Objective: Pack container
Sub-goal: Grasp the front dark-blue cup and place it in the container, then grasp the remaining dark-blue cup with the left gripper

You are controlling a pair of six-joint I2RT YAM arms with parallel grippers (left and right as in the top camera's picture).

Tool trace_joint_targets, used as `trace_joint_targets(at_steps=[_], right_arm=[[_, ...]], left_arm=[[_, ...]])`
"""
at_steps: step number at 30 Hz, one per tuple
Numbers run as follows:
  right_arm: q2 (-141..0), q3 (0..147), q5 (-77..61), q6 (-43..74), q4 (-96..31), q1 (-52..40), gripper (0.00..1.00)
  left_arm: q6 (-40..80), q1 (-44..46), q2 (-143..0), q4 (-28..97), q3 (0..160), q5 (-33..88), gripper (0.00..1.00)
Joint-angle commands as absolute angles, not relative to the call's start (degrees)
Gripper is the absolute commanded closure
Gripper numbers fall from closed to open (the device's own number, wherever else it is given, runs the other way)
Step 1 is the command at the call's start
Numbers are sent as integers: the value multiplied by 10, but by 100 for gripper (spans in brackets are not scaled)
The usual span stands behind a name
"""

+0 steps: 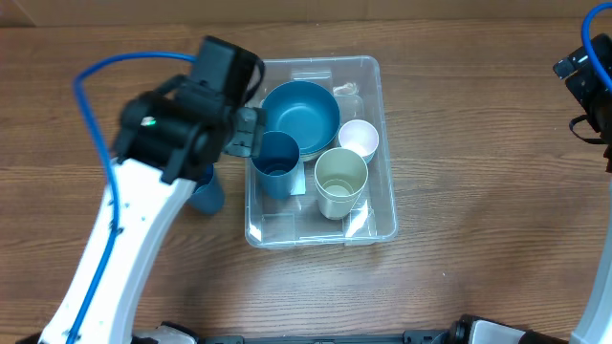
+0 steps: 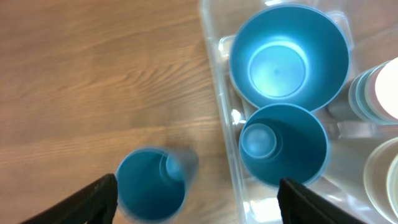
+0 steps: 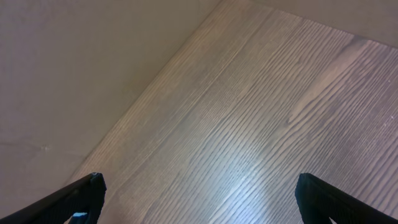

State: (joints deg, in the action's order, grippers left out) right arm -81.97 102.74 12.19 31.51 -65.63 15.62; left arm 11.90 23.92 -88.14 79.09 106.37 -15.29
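The clear plastic container (image 1: pixel 373 225) sits mid-table. Inside it are a blue bowl (image 1: pixel 300 116), a blue cup (image 1: pixel 277 164), a pale green cup (image 1: pixel 340 180) and a white cup (image 1: pixel 359 139). Another blue cup (image 1: pixel 207 194) stands on the table just left of the container, partly hidden under my left arm. My left gripper (image 2: pixel 197 200) is open and empty, hovering above the container's left wall, with the outer blue cup (image 2: pixel 150 183) and the inner blue cup (image 2: pixel 283 145) below it. The bowl (image 2: pixel 289 55) and container wall (image 2: pixel 214 68) show too. My right gripper (image 3: pixel 199 196) is open and empty over bare table.
The right arm (image 1: pixel 591 81) stays at the far right edge. The wooden table (image 1: pixel 478 277) surrounds the container. A pale wall meets the table's edge in the right wrist view (image 3: pixel 74 74).
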Motion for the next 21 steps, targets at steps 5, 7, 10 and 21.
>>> trace_joint_targets(at_steps=[5, 7, 10, 21], right_arm=[[-816, 1031, 124, 318, -653, 156, 0], [-816, 1031, 124, 318, -653, 156, 0], [-816, 1031, 124, 318, -653, 156, 0], [-816, 1031, 124, 318, -653, 156, 0]], left_arm=[[291, 111, -874, 932, 1061, -115, 4], [283, 75, -874, 912, 1022, -88, 4], [283, 34, -875, 855, 930, -78, 12], [278, -5, -877, 673, 710, -44, 73]])
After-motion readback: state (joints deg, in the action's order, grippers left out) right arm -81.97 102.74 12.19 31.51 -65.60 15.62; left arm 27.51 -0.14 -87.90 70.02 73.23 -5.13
